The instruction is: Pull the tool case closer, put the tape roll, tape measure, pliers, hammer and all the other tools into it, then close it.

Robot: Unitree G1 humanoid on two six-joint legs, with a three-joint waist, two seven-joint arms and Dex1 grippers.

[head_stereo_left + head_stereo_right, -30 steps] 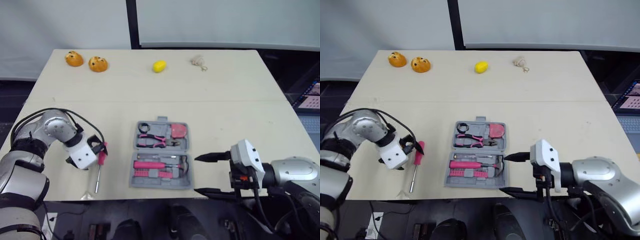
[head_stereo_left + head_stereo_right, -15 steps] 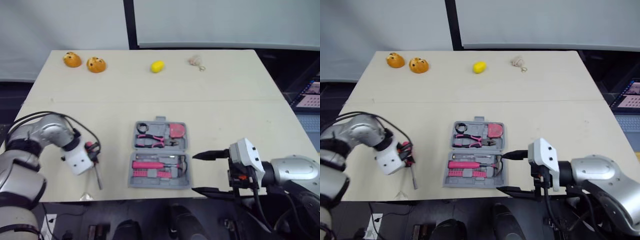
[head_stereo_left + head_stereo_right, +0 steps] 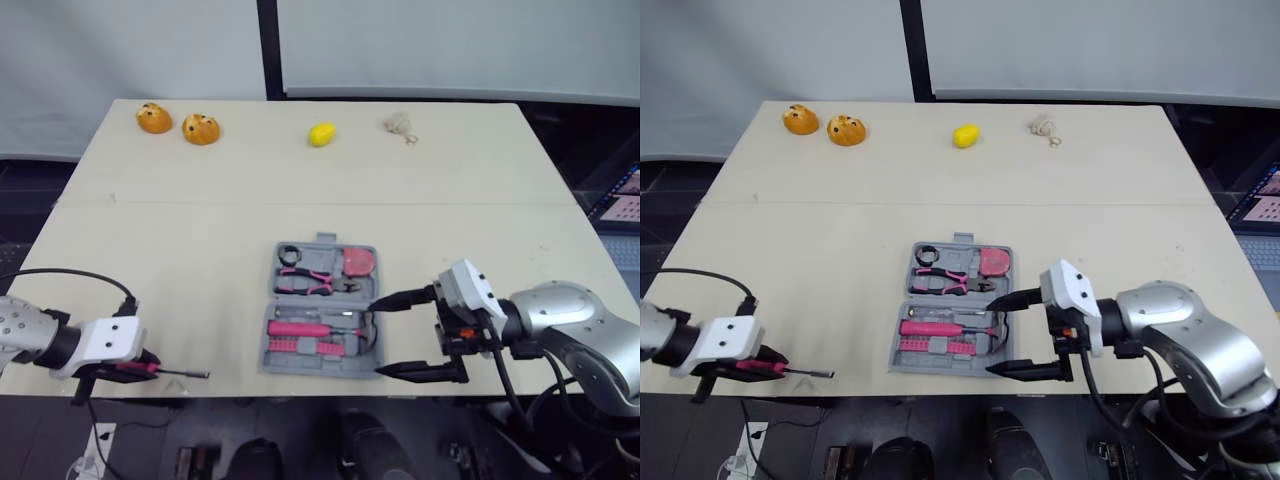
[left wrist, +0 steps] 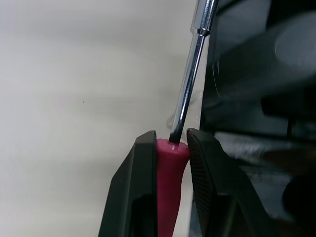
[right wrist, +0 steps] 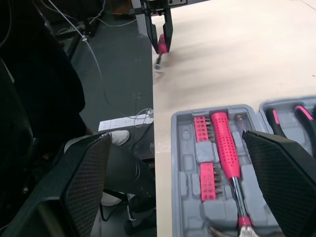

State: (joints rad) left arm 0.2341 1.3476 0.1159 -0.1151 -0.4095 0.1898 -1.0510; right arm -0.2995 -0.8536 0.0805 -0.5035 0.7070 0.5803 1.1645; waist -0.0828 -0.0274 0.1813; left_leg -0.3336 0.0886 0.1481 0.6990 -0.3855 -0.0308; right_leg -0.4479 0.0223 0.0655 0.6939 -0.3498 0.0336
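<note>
The screwdriver (image 3: 170,372) sits at the front-left edge of the table (image 3: 450,220), its pink handle clamped between the fingers of the left gripper (image 4: 171,145). Its long axis runs along the table's front edge, with the steel shaft pointing right toward the open tool case (image 3: 322,310), which lies well apart at front centre. The left arm is clearly the one to carry it over. The right gripper (image 3: 990,336) has its jaws spread wide at the case's right edge, gripping nothing. The left wrist view shows the pinch on the handle. The right wrist view shows the hammer (image 5: 224,143) and bit rack (image 5: 202,150) seated inside.
</note>
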